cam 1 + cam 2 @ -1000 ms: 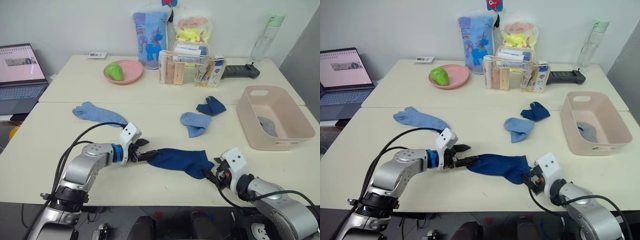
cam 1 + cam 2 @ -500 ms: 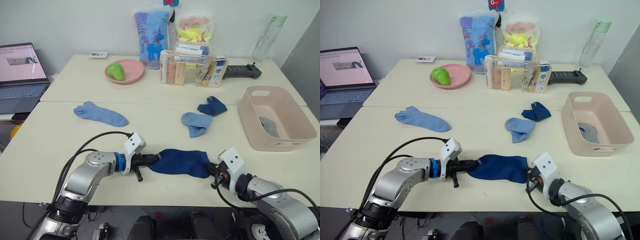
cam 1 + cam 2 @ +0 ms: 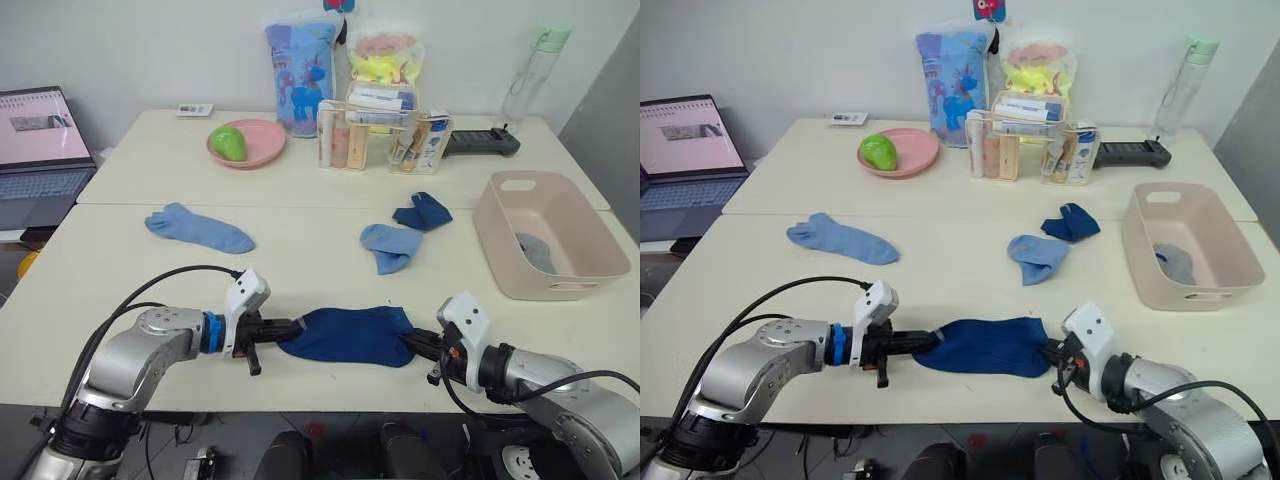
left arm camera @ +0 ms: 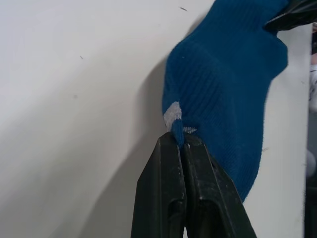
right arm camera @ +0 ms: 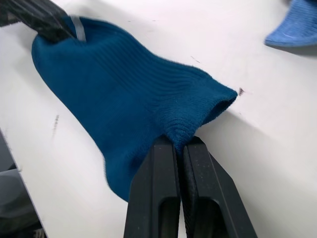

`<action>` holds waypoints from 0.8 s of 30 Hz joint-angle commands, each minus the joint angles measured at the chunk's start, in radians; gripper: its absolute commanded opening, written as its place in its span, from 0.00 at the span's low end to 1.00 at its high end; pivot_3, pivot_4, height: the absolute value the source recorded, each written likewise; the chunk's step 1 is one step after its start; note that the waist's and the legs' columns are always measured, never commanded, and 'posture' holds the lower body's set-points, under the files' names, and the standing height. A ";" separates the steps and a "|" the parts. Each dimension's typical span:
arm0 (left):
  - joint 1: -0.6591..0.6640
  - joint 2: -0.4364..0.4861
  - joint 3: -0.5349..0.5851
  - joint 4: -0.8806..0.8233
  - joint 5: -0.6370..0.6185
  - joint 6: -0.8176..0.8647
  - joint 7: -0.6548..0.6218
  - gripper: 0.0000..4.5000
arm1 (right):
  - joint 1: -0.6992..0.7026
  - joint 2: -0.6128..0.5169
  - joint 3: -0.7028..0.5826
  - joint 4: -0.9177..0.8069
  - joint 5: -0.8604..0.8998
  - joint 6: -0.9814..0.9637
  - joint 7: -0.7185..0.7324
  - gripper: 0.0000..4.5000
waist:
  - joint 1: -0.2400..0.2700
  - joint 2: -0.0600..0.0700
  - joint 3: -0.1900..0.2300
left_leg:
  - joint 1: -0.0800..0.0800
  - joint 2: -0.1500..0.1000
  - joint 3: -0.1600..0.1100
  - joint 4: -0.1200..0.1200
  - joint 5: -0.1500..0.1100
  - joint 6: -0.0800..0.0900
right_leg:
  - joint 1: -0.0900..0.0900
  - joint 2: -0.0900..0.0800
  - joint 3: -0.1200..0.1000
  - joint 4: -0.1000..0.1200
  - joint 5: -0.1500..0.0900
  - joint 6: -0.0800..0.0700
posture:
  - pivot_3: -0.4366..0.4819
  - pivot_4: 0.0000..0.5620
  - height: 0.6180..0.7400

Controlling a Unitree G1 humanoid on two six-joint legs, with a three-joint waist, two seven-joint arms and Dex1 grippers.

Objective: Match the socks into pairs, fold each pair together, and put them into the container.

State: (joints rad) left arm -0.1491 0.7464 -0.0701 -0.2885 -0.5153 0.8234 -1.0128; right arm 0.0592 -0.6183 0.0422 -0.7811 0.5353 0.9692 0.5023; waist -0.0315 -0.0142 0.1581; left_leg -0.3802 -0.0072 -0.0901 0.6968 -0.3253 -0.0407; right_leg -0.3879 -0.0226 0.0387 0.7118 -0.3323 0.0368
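Note:
A dark navy sock [image 3: 350, 335] lies stretched along the table's front edge between my two grippers. My left gripper [image 3: 285, 326] is shut on its toe end [image 4: 174, 115]. At the cuff end [image 5: 198, 111] my right gripper [image 3: 418, 343] is shut on the fabric. A second navy sock [image 3: 422, 212] lies crumpled mid-table, touching a folded light blue sock [image 3: 390, 245]. Another light blue sock [image 3: 198, 228] lies flat at the left. The pale pink container [image 3: 560, 290] stands at the right with a grey sock [image 3: 535, 252] inside.
At the back stand a pink plate [image 3: 265, 150] with a green fruit, a clear organizer of bottles [image 3: 380, 135], two printed bags, a water bottle [image 3: 535, 75] and a black device [image 3: 482, 142]. A laptop [image 3: 40, 150] sits at the far left.
Both grippers have shut on the ends of the navy sock. The left gripper pulled its end leftward and toward the front edge, so the sock now lies stretched out.

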 commanded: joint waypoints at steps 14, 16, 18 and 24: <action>0.136 -0.023 0.024 -0.070 -0.007 -0.013 0.125 0.00 | -0.027 -0.072 0.077 0.002 -0.017 0.080 -0.012 0.00 | 0.005 0.000 0.000 | 0.000 0.000 0.000 0.000 0.000 0.000 | 0.001 -0.001 0.000 -0.001 0.000 0.000 | 0.48 0.27 0.69; 0.139 -0.002 0.016 -0.075 -0.011 -0.001 0.108 0.04 | -0.027 -0.074 0.067 0.007 -0.012 0.077 -0.009 0.13 | 0.003 0.000 0.000 | 0.000 0.000 0.000 0.000 0.000 0.000 | 0.001 -0.001 0.000 -0.001 0.000 0.000 | 0.48 0.27 0.69; 0.147 0.016 0.006 -0.065 0.025 -0.036 0.111 0.13 | -0.023 -0.081 0.053 0.006 -0.004 0.076 -0.001 0.25 | 0.003 0.000 0.000 | 0.000 0.000 0.000 0.000 0.000 0.000 | 0.001 -0.001 0.000 -0.001 0.000 0.000 | 0.48 0.27 0.69; 0.137 0.021 0.024 -0.048 0.018 -0.065 0.118 0.52 | -0.028 -0.094 -0.002 0.009 0.028 0.076 0.025 0.74 | 0.003 0.001 0.000 | 0.001 0.000 0.000 0.000 0.000 0.000 | 0.001 -0.001 0.000 0.000 0.000 0.000 | 0.48 0.27 0.69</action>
State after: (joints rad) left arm -0.0129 0.7478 -0.0634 -0.3695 -0.5266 0.7535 -0.9191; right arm 0.0321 -0.7075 0.0777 -0.7503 0.5369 1.0549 0.5137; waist -0.0285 -0.0137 0.1576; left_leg -0.3788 -0.0074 -0.0903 0.6964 -0.3254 -0.0407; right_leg -0.3865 -0.0232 0.0385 0.7116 -0.3323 0.0368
